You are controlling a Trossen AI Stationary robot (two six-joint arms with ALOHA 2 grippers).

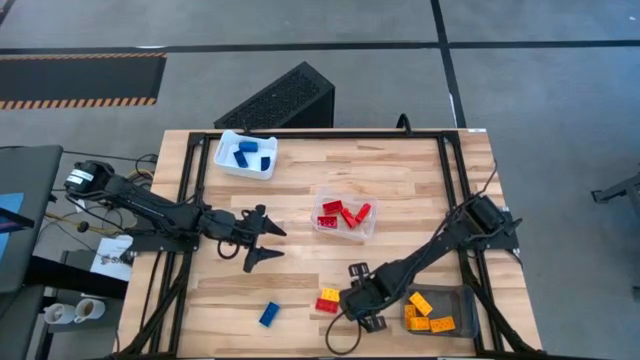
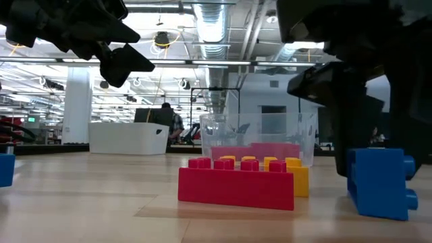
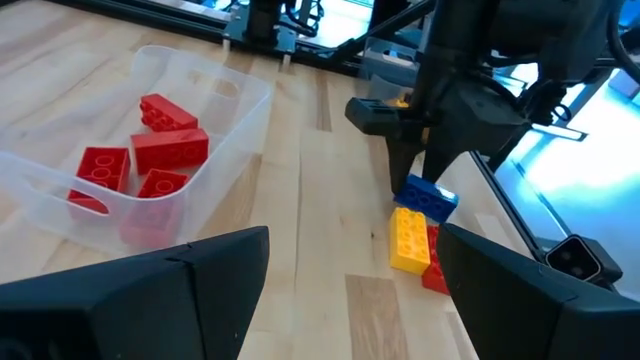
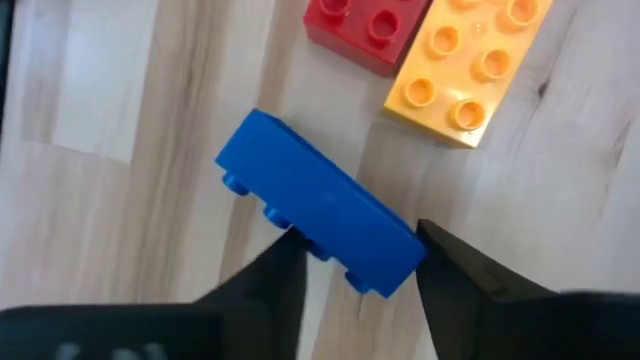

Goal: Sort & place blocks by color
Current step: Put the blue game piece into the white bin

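My right gripper [image 1: 355,302] stands near the table's front edge, pointing steeply down and shut on a blue block [image 4: 310,215] that lies on its side. A yellow block [image 4: 470,65] and a red block [image 4: 365,25] sit on the table just beside it, touching each other. Another blue block [image 1: 269,314] lies alone on the table farther left. My left gripper [image 1: 272,243] hovers open above the table's middle left, nothing between its fingers. My right gripper pinches one end of the blue block [image 4: 385,255] between its two fingers, one finger [image 4: 275,275] on the studded face and the other on the opposite face. The fingers come from above and lie across the block. In the low view the block [image 2: 381,182] rests on the table.
A clear tray [image 1: 372,230] with red blocks stands mid-table. A white tray [image 1: 225,160] with blue blocks is at the far left. A grey tray [image 1: 455,295] with orange blocks sits at the near right, beside my right arm. A black box [image 1: 280,100] lies beyond the far edge.
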